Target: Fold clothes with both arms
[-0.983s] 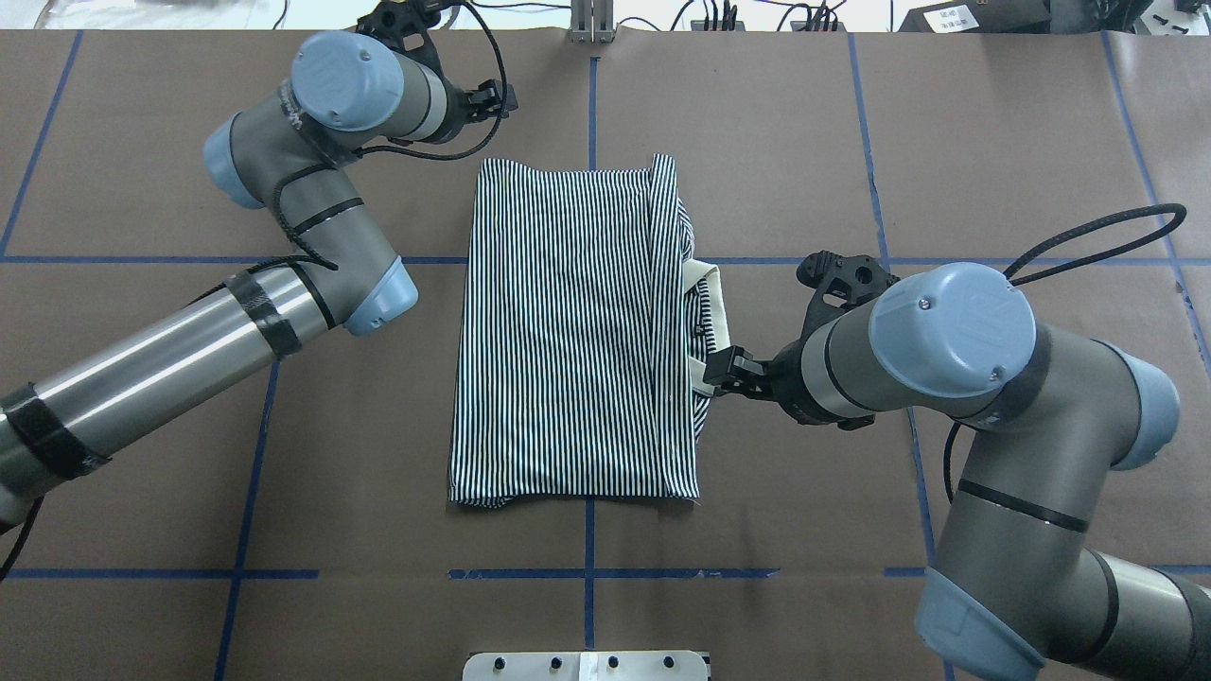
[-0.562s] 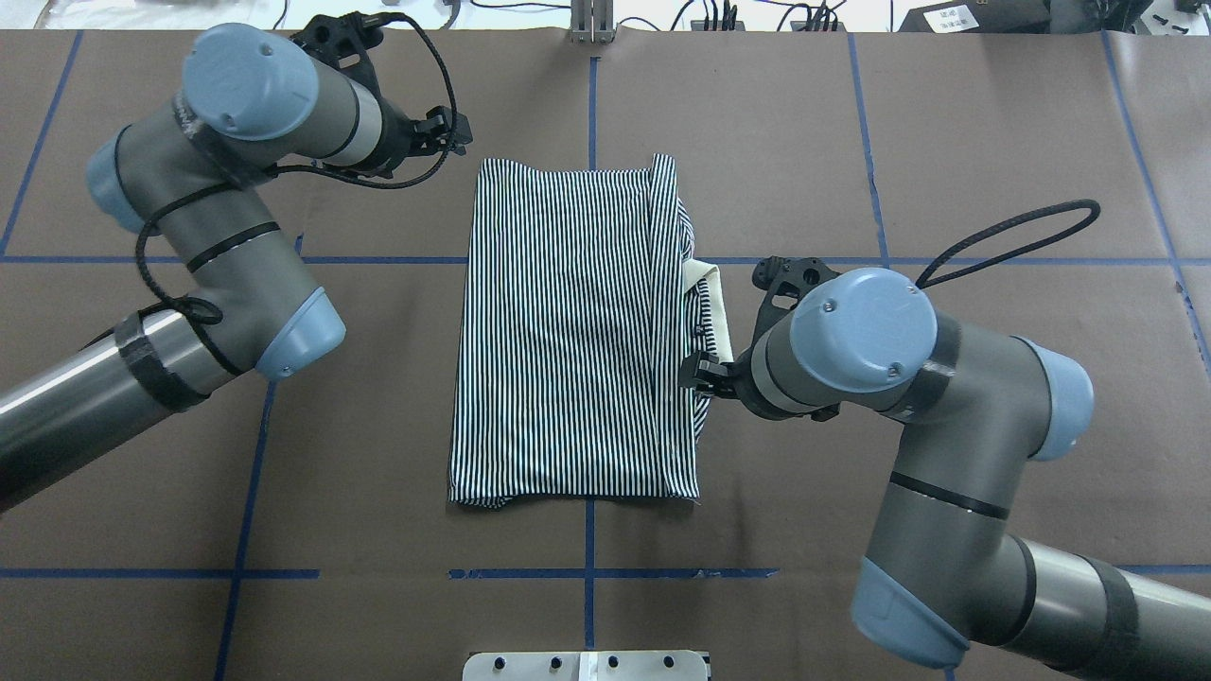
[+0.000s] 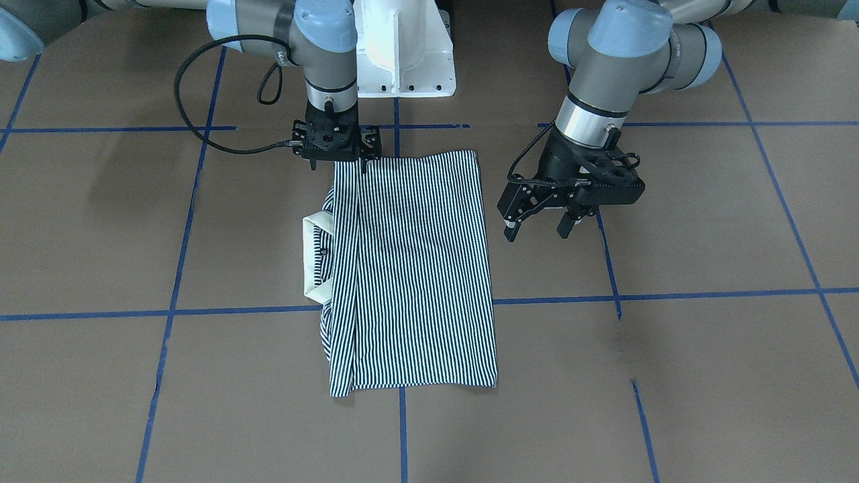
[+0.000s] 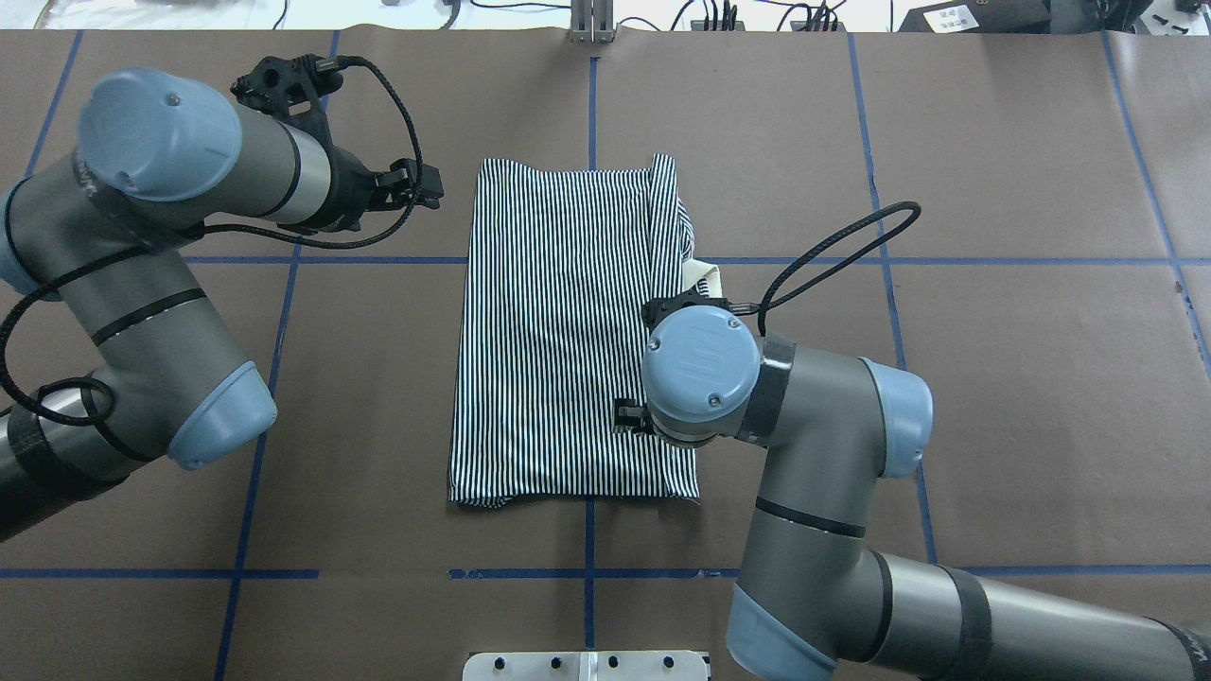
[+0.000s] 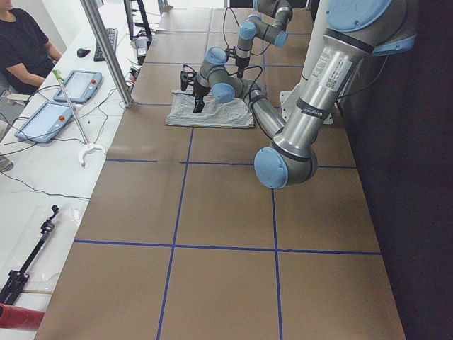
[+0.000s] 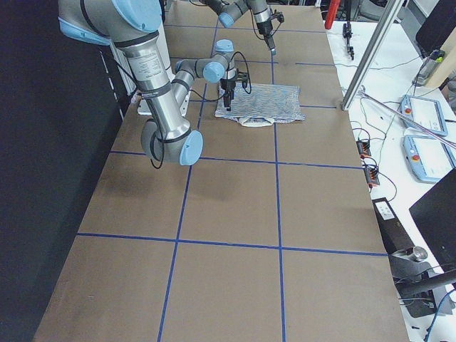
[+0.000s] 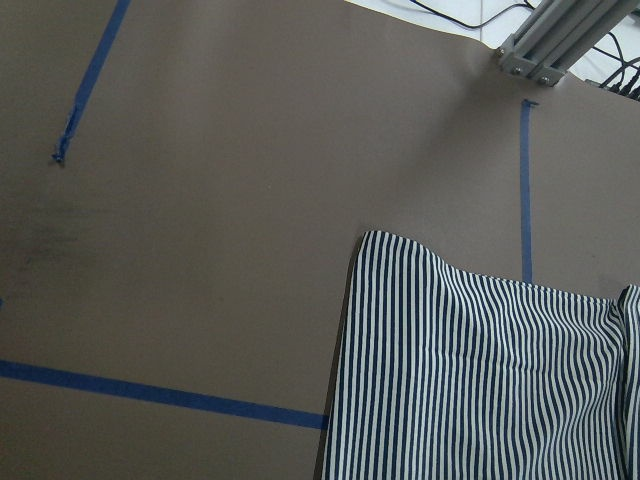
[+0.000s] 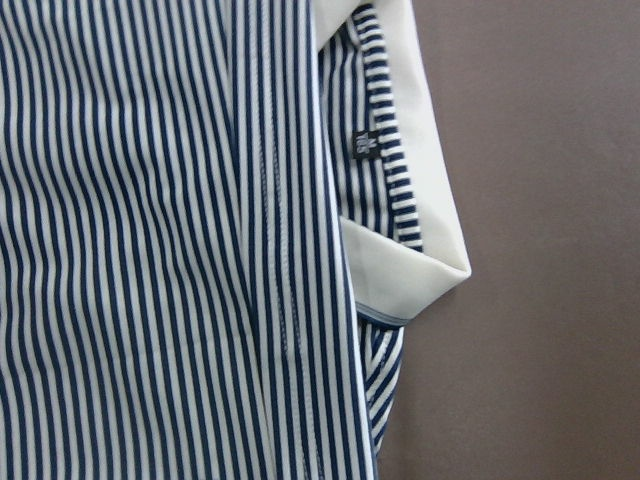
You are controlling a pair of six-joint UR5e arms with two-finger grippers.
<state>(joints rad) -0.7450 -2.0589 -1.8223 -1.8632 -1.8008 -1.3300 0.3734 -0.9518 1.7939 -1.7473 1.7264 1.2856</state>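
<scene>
1. The polo shirt [image 4: 558, 331] lies flat on the brown table [image 4: 993, 378], folded into a long striped rectangle; one short end faces me and the other points away.
2. Its cream collar [image 3: 312, 258] sticks out from the long edge on my right side; my right wrist view shows a small dark label [image 8: 366, 143] on the striped band just inside the collar.
3. My right gripper [image 3: 337, 166] points straight down at the shirt's corner nearest me, on my right; its two tips stand apart and I see nothing pinched between them; I cannot tell whether they touch the cloth.
4. From overhead, my own right wrist hides most of that gripper; only a black bit shows against the stripes.
5. My left gripper [image 3: 537, 227] hangs over bare table just beside the shirt's long edge on my left, clear of the cloth; its fingers [image 3: 509, 230] are spread wide and carry nothing.
6. My left wrist view takes in the shirt's corner on that side, lying flat, with a blue tape line [image 7: 150, 392] running up to the cloth's edge.
</scene>
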